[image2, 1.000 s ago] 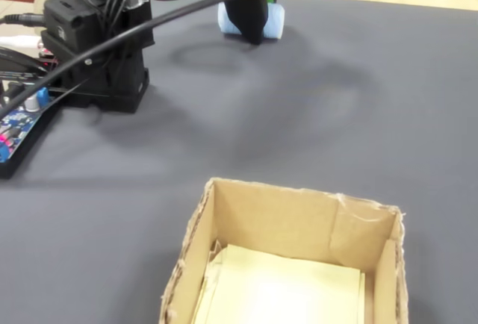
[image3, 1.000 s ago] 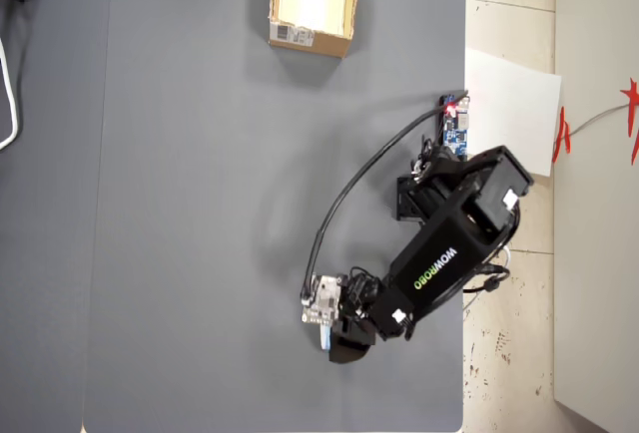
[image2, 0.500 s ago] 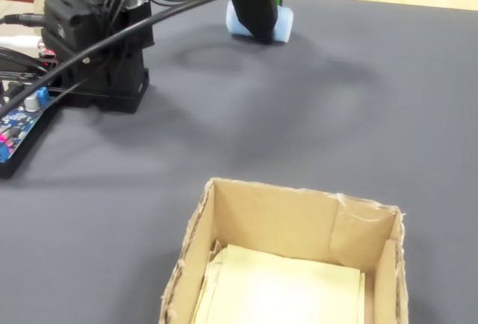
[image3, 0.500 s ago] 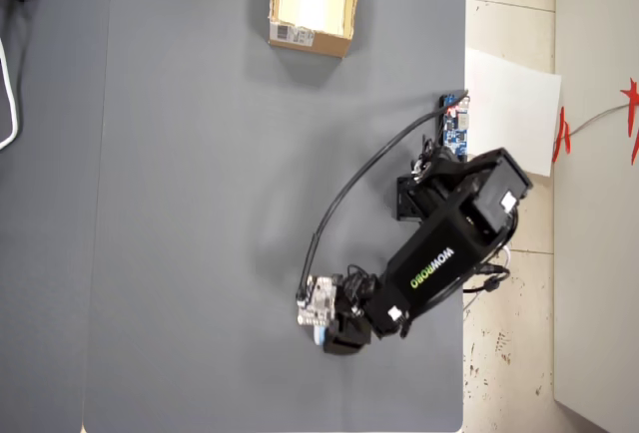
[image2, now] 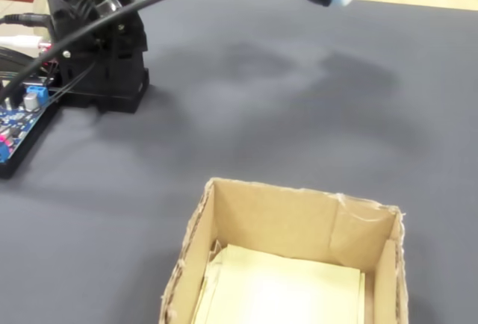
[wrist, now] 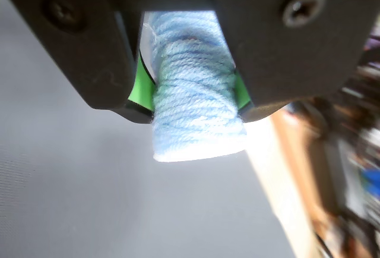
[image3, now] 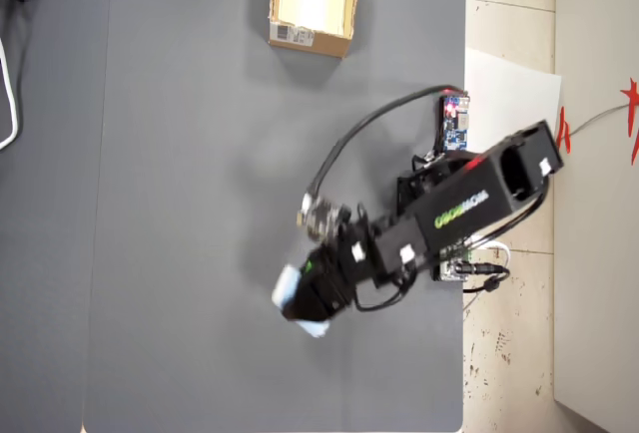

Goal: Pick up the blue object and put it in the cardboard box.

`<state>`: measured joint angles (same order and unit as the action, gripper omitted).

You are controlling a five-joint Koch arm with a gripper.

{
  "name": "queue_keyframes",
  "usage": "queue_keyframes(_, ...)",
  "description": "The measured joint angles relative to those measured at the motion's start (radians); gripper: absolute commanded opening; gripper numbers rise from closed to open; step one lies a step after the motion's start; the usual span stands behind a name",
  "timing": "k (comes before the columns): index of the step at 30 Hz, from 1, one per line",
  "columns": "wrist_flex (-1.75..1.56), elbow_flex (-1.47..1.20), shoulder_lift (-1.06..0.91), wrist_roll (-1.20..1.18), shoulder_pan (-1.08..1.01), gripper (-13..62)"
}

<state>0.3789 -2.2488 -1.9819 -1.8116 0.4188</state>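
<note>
Fingers (wrist: 107, 62) closed tight on blue object (wrist: 196, 100) | object held in gripper (wrist: 193, 112) above grey table (image3: 200, 204) | carry step judged underway | cardboard box (image3: 312, 9) well apart, to be reached next, then release

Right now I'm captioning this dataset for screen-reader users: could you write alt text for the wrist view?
Close-up of the robot's hand shut on the blue object, a pale blue ribbed lump squeezed between two black jaws with green pads. Its lower end sticks out below the jaws. Behind it lies the plain grey table surface, with a blurred tan edge at right.
</note>
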Motion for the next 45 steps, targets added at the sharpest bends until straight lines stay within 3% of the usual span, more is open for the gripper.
queue_keyframes(9,-0.198,-0.058,-0.118,0.316,-0.233,11.5)
queue_keyframes(18,-0.301,-0.058,-0.107,0.413,-0.492,11.5)
queue_keyframes(23,-0.328,-0.032,0.0,0.494,-0.644,11.5)
queue_keyframes(25,-0.331,0.114,0.055,0.543,-0.881,11.5)
queue_keyframes(32,-0.337,0.123,0.077,0.561,-1.029,11.5)
queue_keyframes(35,-0.334,0.118,0.121,0.563,-1.19,11.5)
queue_keyframes(45,-0.29,0.118,0.149,0.563,-1.285,11.5)
